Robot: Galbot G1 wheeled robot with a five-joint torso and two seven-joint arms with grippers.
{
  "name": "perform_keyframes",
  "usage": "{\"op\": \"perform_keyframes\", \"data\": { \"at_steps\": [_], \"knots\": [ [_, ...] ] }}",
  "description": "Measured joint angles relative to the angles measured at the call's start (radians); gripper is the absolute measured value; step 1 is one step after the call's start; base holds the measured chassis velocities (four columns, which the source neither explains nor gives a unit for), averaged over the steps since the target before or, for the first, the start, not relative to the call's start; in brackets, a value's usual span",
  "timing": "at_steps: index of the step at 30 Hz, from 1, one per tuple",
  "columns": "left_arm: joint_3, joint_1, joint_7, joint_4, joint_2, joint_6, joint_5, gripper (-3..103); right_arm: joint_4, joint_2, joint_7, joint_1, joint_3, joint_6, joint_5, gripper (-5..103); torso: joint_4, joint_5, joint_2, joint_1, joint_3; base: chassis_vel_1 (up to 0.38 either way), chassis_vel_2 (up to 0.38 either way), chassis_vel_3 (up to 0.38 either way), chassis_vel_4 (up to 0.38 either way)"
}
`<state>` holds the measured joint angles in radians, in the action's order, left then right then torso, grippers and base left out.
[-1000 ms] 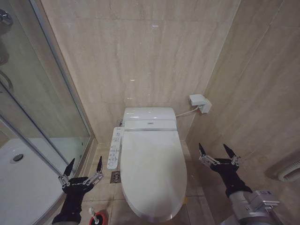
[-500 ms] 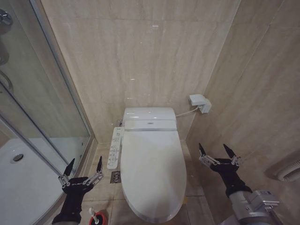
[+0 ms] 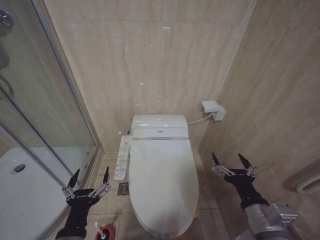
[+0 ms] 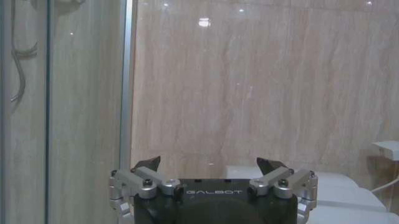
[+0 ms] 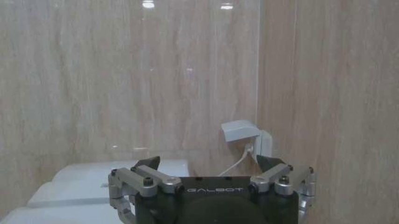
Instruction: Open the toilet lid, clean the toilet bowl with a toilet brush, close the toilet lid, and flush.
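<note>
Lifting the toilet lid (image 3: pixel 164 185), lying shut at lower centre, is the step in hand; both the left end effector (image 3: pixel 90 177) and right end effector (image 3: pixel 228 160) are hovering spread and empty, so hooking its front edge squarely seems wise.

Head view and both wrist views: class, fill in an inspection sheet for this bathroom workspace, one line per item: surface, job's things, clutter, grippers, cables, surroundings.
Surface: beige tiled floor, with a drain beside the toilet.
Job's things: lid shut over the bowl; control panel on the toilet's left side; brush upright in its red holder on the floor, by the left arm.
Clutter: nothing seen.
Grippers: left gripper open, empty, raised left of the toilet; right gripper open, empty, raised right of it.
Cables: white cable from the toilet's back to a wall box.
Surroundings: beige tiled walls; glass shower enclosure on the left.
</note>
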<state>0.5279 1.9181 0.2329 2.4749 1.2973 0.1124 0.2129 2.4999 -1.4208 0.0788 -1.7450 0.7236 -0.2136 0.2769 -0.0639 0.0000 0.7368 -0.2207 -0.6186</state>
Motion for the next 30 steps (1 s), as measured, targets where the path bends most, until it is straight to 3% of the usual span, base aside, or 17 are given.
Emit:
{"op": "perform_keyframes", "data": {
  "at_steps": [30],
  "knots": [
    [0.0,0.0,0.0,0.0,0.0,0.0,0.0,100,0.0,0.0,0.0,0.0,0.0,0.0,0.0,100,0.0,0.0,0.0,0.0,0.0,0.0,0.0,0.0,0.0]
  ]
}}
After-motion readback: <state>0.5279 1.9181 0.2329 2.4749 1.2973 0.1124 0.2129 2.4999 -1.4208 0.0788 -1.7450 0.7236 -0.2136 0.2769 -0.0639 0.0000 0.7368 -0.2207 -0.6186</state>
